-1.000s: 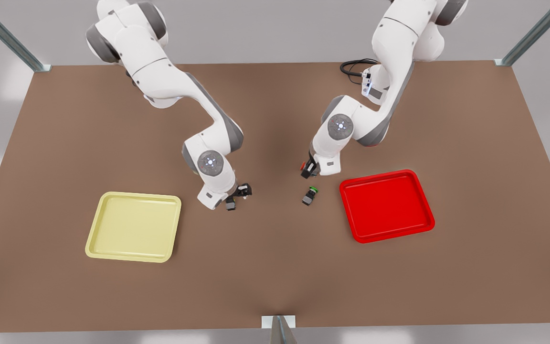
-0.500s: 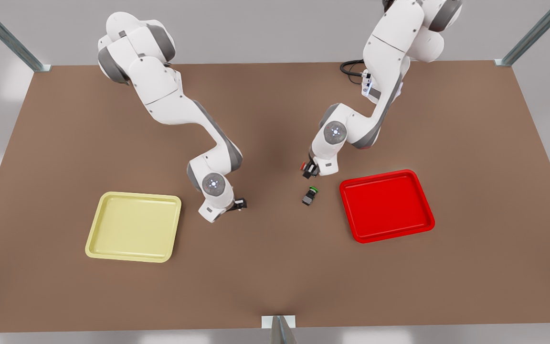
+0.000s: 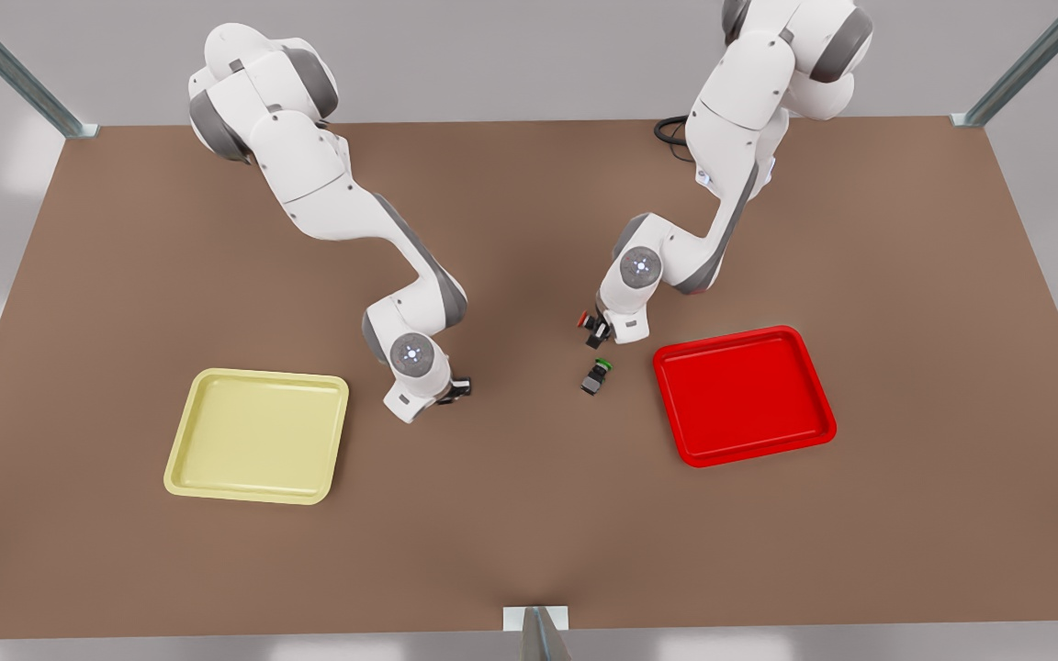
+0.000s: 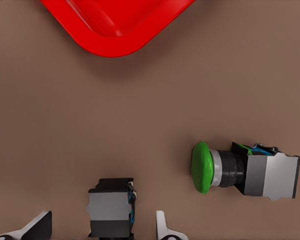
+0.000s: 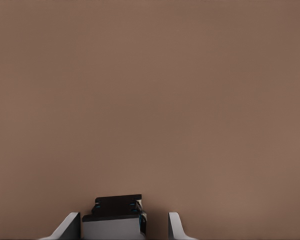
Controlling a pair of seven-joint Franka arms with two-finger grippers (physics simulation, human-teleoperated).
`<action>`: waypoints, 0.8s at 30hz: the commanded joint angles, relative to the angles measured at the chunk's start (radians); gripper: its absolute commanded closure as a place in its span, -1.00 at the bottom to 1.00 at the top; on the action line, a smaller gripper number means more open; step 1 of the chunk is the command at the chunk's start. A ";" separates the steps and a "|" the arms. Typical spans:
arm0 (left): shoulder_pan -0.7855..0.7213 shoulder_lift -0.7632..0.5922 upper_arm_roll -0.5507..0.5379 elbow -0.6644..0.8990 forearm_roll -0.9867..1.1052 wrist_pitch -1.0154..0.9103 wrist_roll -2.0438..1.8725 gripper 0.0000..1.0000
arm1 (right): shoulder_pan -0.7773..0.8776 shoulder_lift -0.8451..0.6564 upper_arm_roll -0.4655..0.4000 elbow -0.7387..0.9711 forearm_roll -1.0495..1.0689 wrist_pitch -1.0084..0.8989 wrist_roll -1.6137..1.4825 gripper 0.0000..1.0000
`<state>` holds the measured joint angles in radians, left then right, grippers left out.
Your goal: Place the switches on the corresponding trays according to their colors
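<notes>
Two white robot arms bend low over a brown worktop [image 3: 529, 514]. The left hand [image 3: 595, 329], on the front view's right, straddles the small dark grey switch with the red cap [image 3: 587, 321], which lies just beside the near corner of the shallow bright red square plastic tray [image 3: 823, 404]; in the left wrist view its pale fingertips [image 4: 162, 227] stand apart on either side of the switch's grey body [image 4: 110, 207], gaps showing on both sides, so the hand is spread and not gripping. A similar green-capped switch [image 3: 596, 375] lies on its side close by, just below that hand in the front view. The right hand [image 3: 457, 389], on the front view's left, is down near the pale yellow square plastic tray [image 3: 182, 464]. In the right wrist view its fingertips [image 5: 174, 226] flank a dark grey switch body [image 5: 115, 217] without touching it, the hand released. Both trays sit well apart.
</notes>
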<state>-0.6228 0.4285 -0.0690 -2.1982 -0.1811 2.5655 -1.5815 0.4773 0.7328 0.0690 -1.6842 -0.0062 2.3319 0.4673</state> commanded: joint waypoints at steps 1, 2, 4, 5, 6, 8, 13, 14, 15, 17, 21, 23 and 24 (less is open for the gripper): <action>0.000 0.001 0.000 0.000 0.000 0.007 0.000 -1.00 | 0.000 0.000 0.000 0.001 -0.001 0.000 -0.001 -0.17; 0.000 0.010 0.000 0.000 0.000 0.010 0.000 -1.00 | 0.000 0.000 0.000 0.005 0.000 0.000 -0.001 -0.15; 0.000 0.013 0.000 0.000 0.000 0.010 0.000 -1.00 | -0.002 0.002 0.000 0.008 0.000 0.000 -0.001 -0.13; 0.000 0.015 0.002 0.000 0.000 0.010 0.000 -1.00 | -0.003 0.002 0.000 0.008 0.000 -0.003 -0.001 -0.11; 0.000 0.015 0.002 0.000 0.000 0.010 0.000 -0.91 | -0.002 0.002 0.000 0.008 0.000 -0.002 -0.001 -0.09; 0.000 0.018 0.002 0.000 0.000 0.010 0.000 -0.47 | -0.003 0.002 0.000 0.009 0.000 -0.003 -0.009 -0.06; 0.000 0.018 0.002 0.002 0.000 0.010 -0.002 -0.36 | -0.003 0.002 0.000 0.009 -0.001 -0.005 -0.012 -0.03; 0.000 0.018 0.002 0.000 0.000 0.010 -0.002 -0.34 | -0.003 0.002 0.000 0.009 -0.001 -0.006 -0.012 -0.02; 0.000 0.019 0.002 0.002 0.000 0.010 -0.002 -0.32 | -0.003 0.000 0.000 0.009 -0.001 -0.008 -0.012 -0.02; 0.000 0.019 0.003 0.002 0.000 0.010 -0.002 -0.30 | -0.003 0.000 0.000 0.009 -0.001 -0.009 -0.012 -0.01; 0.000 0.019 0.002 0.002 0.000 0.010 -0.002 -0.23 | -0.008 -0.012 0.000 0.009 -0.001 -0.014 -0.016 -0.01; 0.000 0.019 0.002 0.002 0.000 0.010 0.000 -0.20 | -0.020 -0.029 0.000 0.006 -0.001 -0.016 -0.019 -0.01; 0.000 0.019 0.002 0.002 0.000 0.010 -0.002 -0.20 | -0.031 -0.047 0.000 0.006 -0.001 -0.048 -0.047 -0.01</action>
<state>-0.6228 0.4479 -0.0675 -2.1967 -0.1810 2.5756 -1.5816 0.4349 0.6761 0.0690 -1.6780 -0.0056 2.2711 0.4124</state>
